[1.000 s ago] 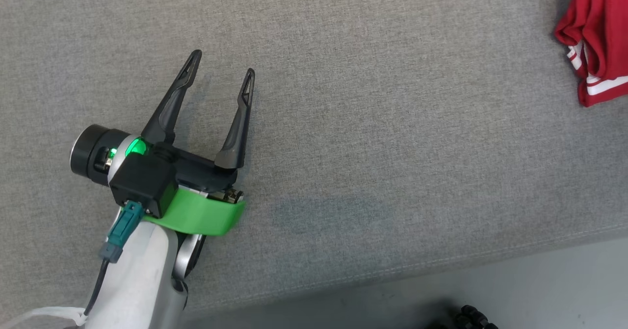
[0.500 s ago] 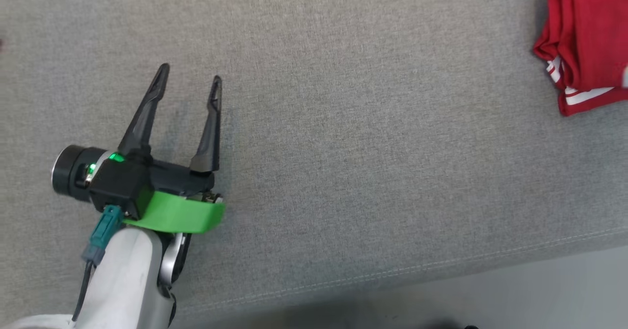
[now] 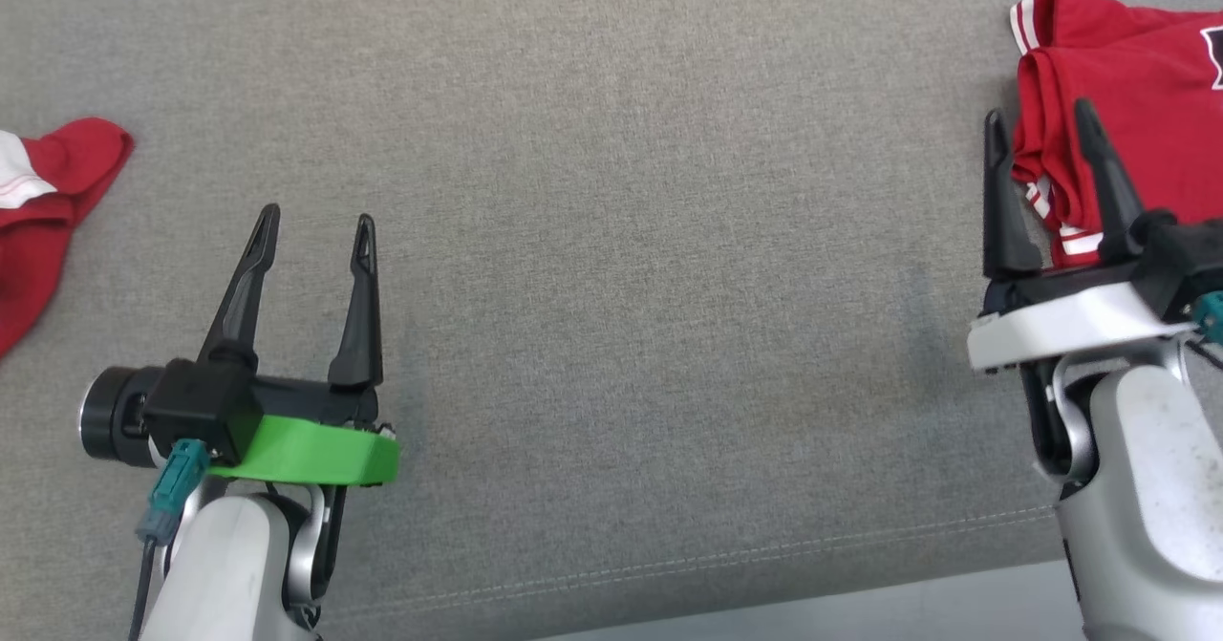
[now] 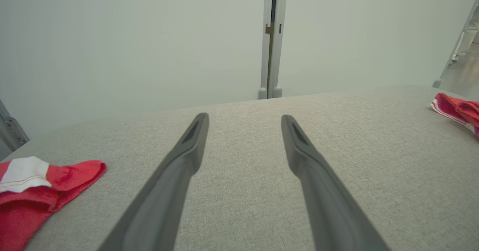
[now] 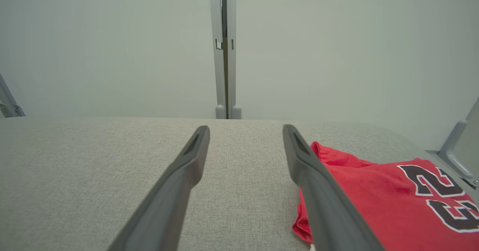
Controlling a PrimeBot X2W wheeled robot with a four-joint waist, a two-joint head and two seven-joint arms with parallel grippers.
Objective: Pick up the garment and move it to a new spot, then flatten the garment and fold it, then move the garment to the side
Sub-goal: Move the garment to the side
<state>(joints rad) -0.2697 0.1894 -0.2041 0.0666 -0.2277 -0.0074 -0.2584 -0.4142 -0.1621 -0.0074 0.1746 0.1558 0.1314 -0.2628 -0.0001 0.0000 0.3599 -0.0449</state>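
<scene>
A folded red garment [image 3: 1137,68] with white trim and black numerals lies at the far right of the grey fabric surface [image 3: 621,240]; the right wrist view has this garment [image 5: 374,198] just right of my fingers. My right gripper [image 3: 1039,111] is open, its tips over the garment's left edge, holding nothing. A second, crumpled red and white garment [image 3: 38,230] lies at the left edge, and the left wrist view places it [image 4: 33,198] low on the left. My left gripper [image 3: 316,219] is open and empty over bare fabric.
The surface's stitched front edge [image 3: 764,550] runs along the bottom, with pale floor [image 3: 860,612] below it. A pale wall with a vertical post [image 4: 272,37] stands behind the far edge. A metal bracket [image 5: 458,150] sits at the right corner.
The head camera has shifted, bringing the right gripper and the left red garment into the picture. The left gripper's fingers now point more straight up the view. Both grippers stay open.
</scene>
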